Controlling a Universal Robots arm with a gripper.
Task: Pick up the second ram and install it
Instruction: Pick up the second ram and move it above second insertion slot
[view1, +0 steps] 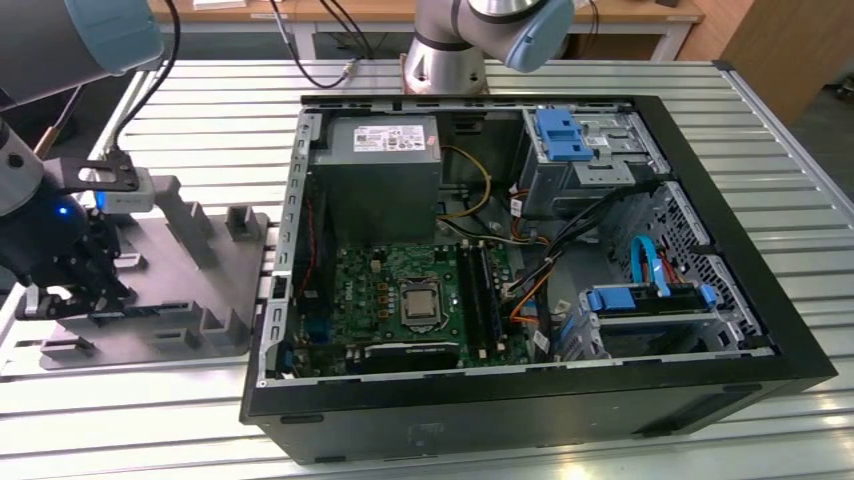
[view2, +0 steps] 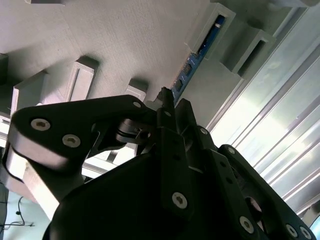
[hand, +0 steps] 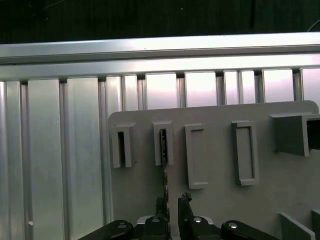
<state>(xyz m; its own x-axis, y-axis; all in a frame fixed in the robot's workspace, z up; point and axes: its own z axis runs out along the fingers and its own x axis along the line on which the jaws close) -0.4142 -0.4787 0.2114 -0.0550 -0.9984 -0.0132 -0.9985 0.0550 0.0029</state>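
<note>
The second ram (hand: 163, 150) is a slim dark strip standing on edge in a slot of the grey plastic tray (hand: 215, 200). In the second wrist view the second ram (view2: 192, 65) shows a blue face, lying in the tray's (view2: 125, 35) slot. My gripper (hand: 172, 202) is at its near end, one black finger on each side, jaws drawn close onto the strip. The gripper (view2: 174, 100) meets the strip's end there too. In the exterior view the gripper (view1: 60, 290) hangs low over the tray (view1: 200, 300), at the exterior view's left.
An open black computer case (view1: 534, 400) lies to the exterior view's right of the tray, with a green board (view1: 400, 300) and its long black sockets (view1: 478, 295) inside. The tray has several upright ribs (view1: 187, 225) and slots. Everything rests on a ribbed aluminium table (view1: 801, 250).
</note>
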